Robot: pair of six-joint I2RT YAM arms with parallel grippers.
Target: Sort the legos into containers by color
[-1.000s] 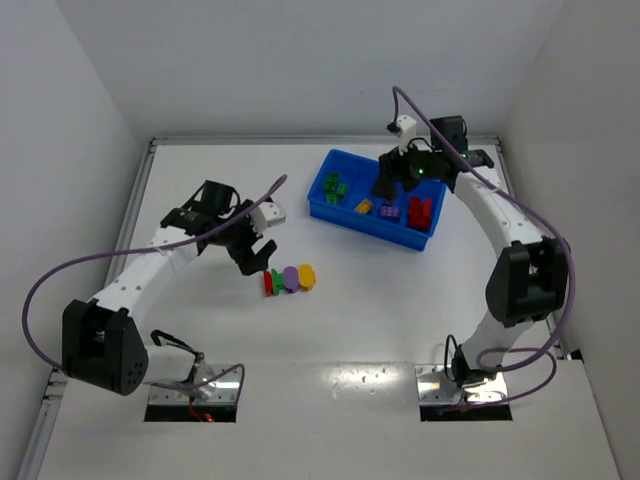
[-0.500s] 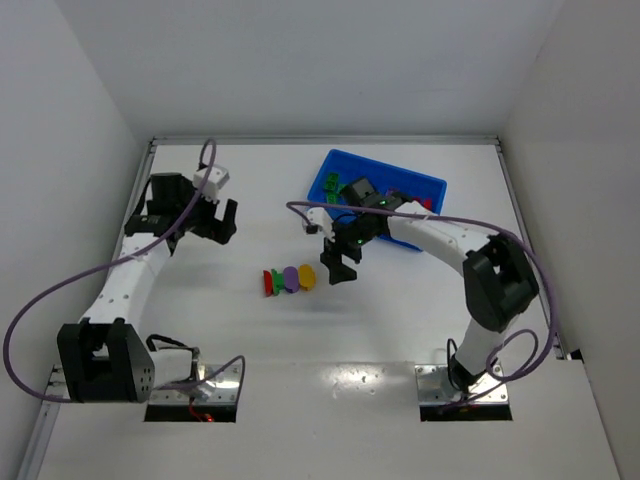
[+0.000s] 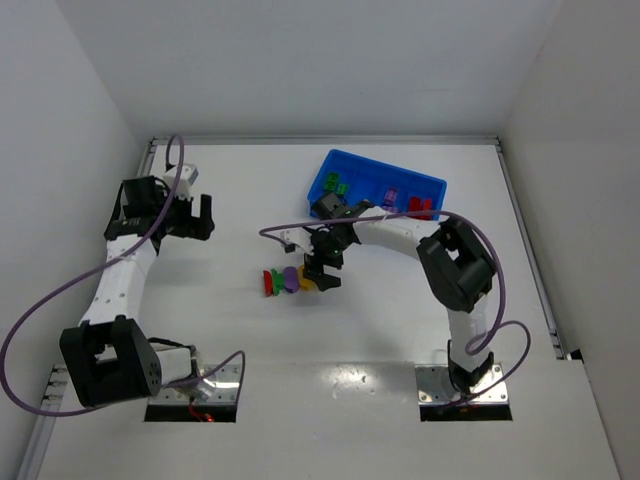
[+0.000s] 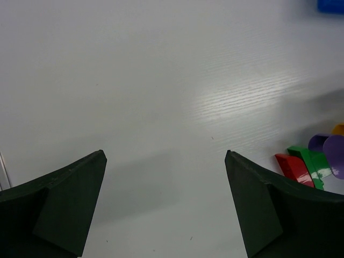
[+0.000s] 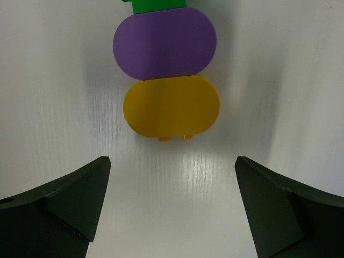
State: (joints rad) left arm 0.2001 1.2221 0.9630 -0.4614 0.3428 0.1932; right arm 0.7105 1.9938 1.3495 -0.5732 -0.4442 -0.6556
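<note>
Right jaws spread wider than yellow lego (image 5: 171,110), just short of it.

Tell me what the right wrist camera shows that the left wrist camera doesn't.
Only the right wrist view shows the yellow brick whole and close up, studs along its near edge. Only the left wrist view shows the red brick and a corner of the blue bin. Both show the purple brick and green brick of that row, the white table, and an open, empty gripper: right gripper, left gripper.
</note>
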